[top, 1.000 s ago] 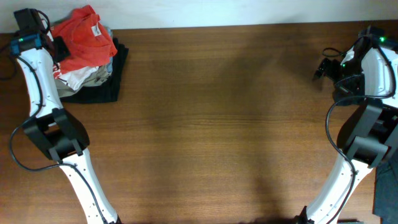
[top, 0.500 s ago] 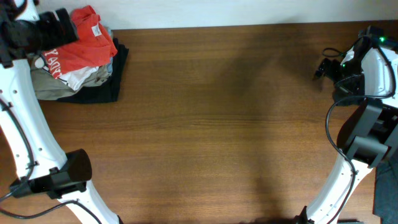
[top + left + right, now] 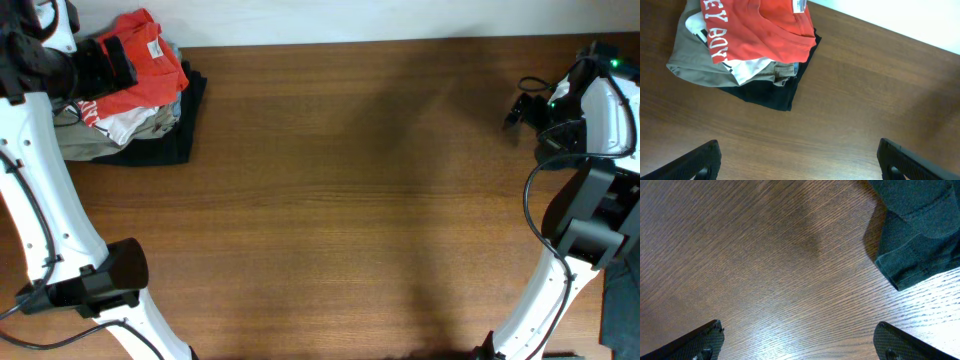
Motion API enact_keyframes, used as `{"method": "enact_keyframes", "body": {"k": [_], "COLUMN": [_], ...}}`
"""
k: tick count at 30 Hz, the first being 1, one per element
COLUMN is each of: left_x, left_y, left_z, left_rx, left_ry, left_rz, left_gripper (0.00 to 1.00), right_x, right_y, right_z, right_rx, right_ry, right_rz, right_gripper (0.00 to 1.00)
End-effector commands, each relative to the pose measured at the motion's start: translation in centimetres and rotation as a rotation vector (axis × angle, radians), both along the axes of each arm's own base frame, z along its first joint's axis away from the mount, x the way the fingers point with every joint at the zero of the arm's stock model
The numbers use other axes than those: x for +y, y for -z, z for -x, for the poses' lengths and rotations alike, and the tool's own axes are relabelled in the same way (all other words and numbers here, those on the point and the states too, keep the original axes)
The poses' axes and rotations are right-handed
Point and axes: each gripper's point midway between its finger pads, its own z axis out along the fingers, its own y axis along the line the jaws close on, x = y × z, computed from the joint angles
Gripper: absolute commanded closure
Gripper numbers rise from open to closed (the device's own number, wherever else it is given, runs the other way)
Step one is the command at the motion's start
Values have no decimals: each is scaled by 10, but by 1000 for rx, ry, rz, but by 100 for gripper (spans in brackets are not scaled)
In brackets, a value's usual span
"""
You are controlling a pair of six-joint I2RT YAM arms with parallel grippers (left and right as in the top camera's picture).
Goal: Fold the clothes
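The clothes lie in a pile at the table's far left corner. On top is a red-orange T-shirt (image 3: 145,65) (image 3: 765,30) with white lettering and a small white tag (image 3: 799,5). Under it are beige and white garments (image 3: 695,65) and a dark one (image 3: 765,92) at the bottom. My left gripper (image 3: 115,62) (image 3: 800,162) hovers at the pile's left side, open and empty. My right gripper (image 3: 518,108) (image 3: 800,342) stays over the far right of the table, open and empty, with a dark garment (image 3: 920,230) lying beyond its fingers.
Bare brown wooden table (image 3: 350,200) spans the whole middle between the arms. A white wall runs along the far edge. The right arm's base (image 3: 590,220) stands at the front right and the left arm's base (image 3: 90,285) at the front left.
My left gripper has opened and let go of the red-orange shirt, which rests on the pile. The left arm has risen and swung left. The right arm has not moved.
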Motion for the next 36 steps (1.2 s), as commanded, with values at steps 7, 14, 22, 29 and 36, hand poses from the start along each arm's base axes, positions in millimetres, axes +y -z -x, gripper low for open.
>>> {"method": "enact_keyframes", "body": {"k": [7, 14, 22, 29, 36], "left_x": [-2, -2, -2, -2, -2], "left_y": [6, 6, 6, 6, 6], "left_z": [-3, -3, -3, -3, -3], "left_rx": [15, 15, 15, 15, 15], "left_ry": [12, 12, 12, 12, 12], "left_rz": [10, 10, 10, 10, 10], "left_gripper": [1, 1, 1, 1, 1], "right_x": [1, 27, 150, 162, 162], "right_y": [-122, -276, -410, -427, -363], "right_z": [0, 48, 144, 247, 265], "right_rx": [-249, -578, -980, -1093, -1183], "right_ry": [3, -9, -262, -294, -278], "right_rz": [108, 240, 276, 354, 379], "right_gripper": [1, 1, 1, 1, 1]}}
